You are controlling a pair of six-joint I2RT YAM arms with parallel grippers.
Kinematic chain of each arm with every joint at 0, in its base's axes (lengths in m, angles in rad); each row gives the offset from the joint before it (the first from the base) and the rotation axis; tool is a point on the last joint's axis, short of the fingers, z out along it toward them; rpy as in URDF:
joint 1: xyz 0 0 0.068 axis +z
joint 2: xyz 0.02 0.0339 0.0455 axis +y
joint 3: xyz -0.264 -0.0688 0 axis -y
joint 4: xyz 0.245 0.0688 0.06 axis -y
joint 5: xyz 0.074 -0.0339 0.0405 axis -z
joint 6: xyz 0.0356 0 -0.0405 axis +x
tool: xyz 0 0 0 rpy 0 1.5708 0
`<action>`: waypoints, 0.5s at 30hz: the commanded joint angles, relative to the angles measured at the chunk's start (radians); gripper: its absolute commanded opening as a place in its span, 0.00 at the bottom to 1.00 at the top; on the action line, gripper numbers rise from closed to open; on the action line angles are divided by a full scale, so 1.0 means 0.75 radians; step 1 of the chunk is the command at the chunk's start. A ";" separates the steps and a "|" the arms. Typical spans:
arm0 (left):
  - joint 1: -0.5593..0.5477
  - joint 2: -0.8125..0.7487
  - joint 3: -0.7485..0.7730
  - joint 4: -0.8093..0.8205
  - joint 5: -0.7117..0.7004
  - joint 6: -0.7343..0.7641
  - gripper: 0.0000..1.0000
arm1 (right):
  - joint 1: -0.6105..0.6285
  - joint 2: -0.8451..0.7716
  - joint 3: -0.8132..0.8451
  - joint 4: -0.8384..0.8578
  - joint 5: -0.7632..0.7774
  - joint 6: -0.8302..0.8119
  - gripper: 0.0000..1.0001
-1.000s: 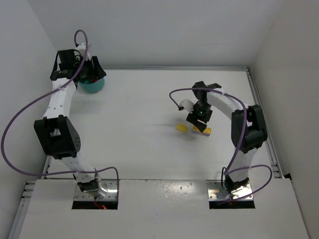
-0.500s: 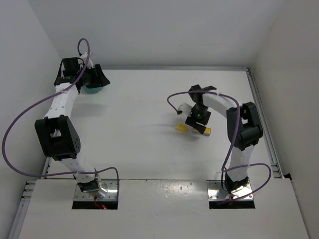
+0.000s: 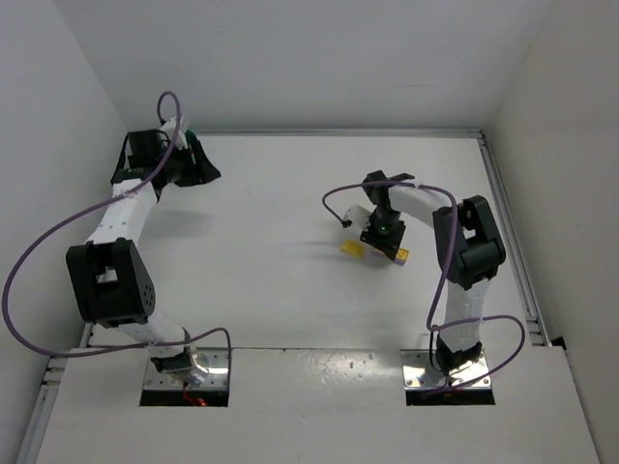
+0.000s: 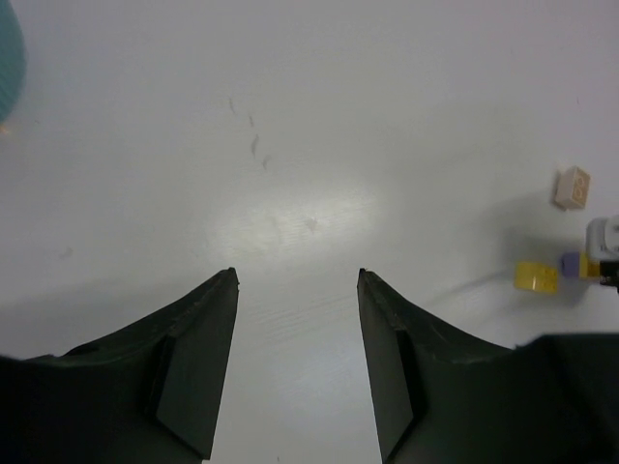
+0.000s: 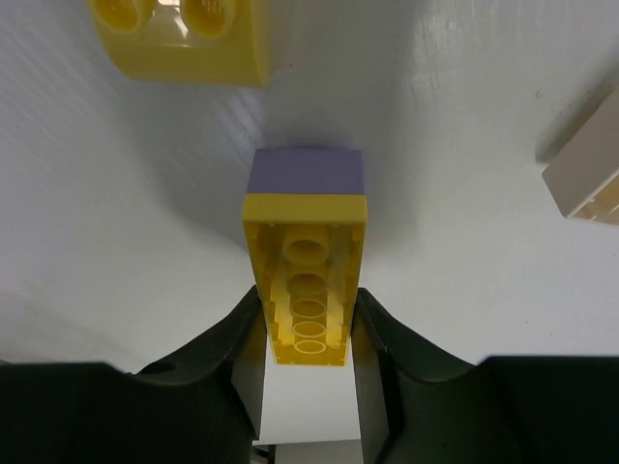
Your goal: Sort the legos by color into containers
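In the right wrist view a long yellow lego (image 5: 306,280) lies underside up, with a purple lego (image 5: 306,171) joined beneath it. My right gripper (image 5: 307,307) is shut on the yellow one, both fingers pressed against its long sides. From above, this gripper (image 3: 384,237) sits low at the table's right middle, and the brick's end (image 3: 398,254) shows beside it. A smaller rounded yellow lego (image 5: 184,39) (image 3: 354,248) rests just to its left. My left gripper (image 4: 297,275) (image 3: 196,162) is open and empty at the far left. An edge of the teal bowl (image 4: 8,58) shows in the left wrist view.
A beige brick (image 5: 585,174) (image 4: 572,187) lies on the table right of the held lego. A metal rail (image 3: 503,213) runs along the table's right edge, and white walls close in the far and left sides.
My right gripper has closed on the long yellow lego. The left arm has swung its wrist rightward, and it now covers the teal bowl in the top view.
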 commanded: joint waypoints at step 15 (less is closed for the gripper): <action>-0.484 -0.239 -0.521 0.446 0.716 0.015 0.58 | -0.035 -0.317 0.232 -0.296 -1.334 0.138 0.00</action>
